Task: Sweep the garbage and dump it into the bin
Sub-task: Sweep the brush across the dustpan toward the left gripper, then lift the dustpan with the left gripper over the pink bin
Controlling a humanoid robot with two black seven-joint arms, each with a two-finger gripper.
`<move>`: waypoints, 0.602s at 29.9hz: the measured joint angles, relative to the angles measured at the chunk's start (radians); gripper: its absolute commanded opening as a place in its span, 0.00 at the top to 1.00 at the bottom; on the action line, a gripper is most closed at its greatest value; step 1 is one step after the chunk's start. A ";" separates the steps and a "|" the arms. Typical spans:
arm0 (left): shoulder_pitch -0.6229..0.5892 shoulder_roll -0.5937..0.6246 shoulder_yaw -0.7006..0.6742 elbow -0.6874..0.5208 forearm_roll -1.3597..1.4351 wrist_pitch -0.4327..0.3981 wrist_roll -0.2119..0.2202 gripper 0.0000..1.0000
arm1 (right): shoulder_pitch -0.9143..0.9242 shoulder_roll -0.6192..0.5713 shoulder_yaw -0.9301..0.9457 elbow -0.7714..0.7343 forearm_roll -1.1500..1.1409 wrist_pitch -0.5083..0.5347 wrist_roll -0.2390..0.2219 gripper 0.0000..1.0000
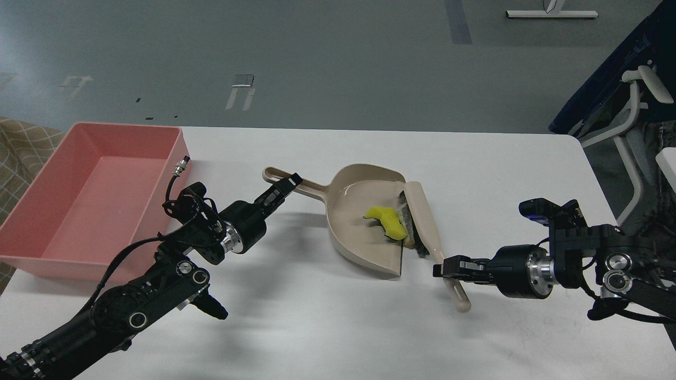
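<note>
Your left gripper (285,186) was closed on the dustpan (364,221) handle at mid-frame. Your right gripper (446,269) held the brush (430,232). The yellow chunk (388,219) sat in the pan (bread slice hardly showed). The pink bin (37,211) sat far left.

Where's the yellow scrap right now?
In the head view, the yellow scrap lies inside the beige dustpan at table centre, pressed against the brush bristles on its right; the pink bin sits far left.
</note>
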 measured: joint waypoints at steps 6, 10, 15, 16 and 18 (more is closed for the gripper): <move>0.002 -0.001 0.000 0.000 0.000 0.000 0.000 1.00 | 0.023 0.061 0.010 0.006 0.006 0.014 0.001 1.00; 0.002 -0.003 -0.001 0.000 0.000 0.000 0.000 1.00 | 0.031 0.066 0.032 0.025 0.009 0.015 0.002 1.00; 0.002 -0.003 -0.004 0.000 -0.001 0.000 0.000 1.00 | 0.035 0.031 0.076 0.074 0.040 0.021 0.002 1.00; 0.002 -0.003 -0.005 0.000 -0.003 0.000 0.000 1.00 | 0.036 0.014 0.085 0.082 0.047 0.022 0.002 1.00; 0.003 -0.003 -0.008 0.000 -0.010 -0.001 0.000 1.00 | 0.036 -0.031 0.108 0.100 0.057 0.031 0.002 1.00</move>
